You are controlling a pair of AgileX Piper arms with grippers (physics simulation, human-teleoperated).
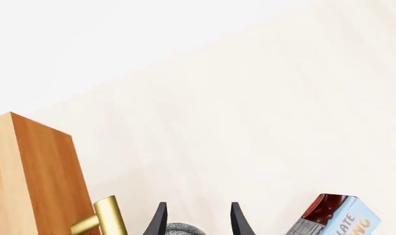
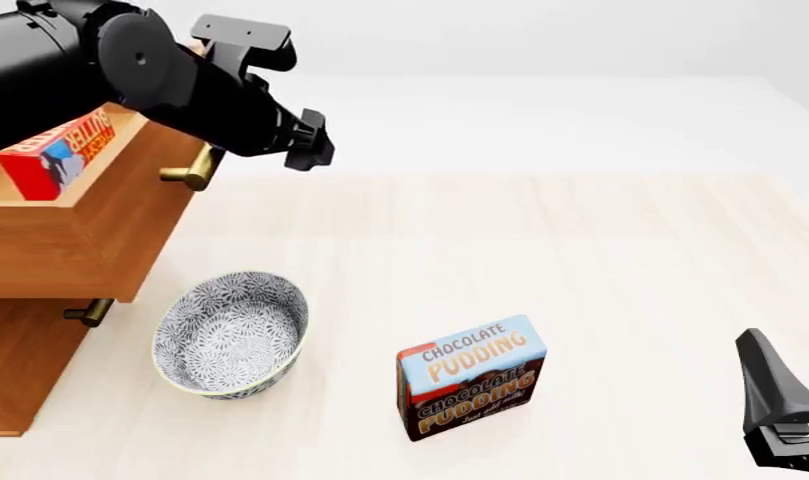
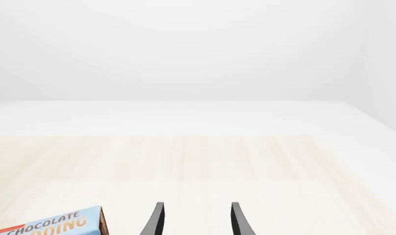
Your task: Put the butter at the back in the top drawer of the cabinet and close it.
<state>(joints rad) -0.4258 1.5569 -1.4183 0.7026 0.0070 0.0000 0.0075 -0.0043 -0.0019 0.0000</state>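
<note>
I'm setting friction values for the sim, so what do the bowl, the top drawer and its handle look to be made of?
The bowl looks like glazed ceramic: smooth, with a fine blue-grey pattern. The top drawer looks like medium-brown wood with visible grain and a satin finish. Its handle looks like brass or similar metal: a gold, slightly shiny bar.

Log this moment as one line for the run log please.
butter: in open top drawer | left tool: open, empty, beyond handle | right tool: open, idle | next: close drawer

Our left arm (image 2: 124,70) is glossy black and rounded. Our gripper fingers (image 1: 160,220) are thin, dark, pointed blades.
</note>
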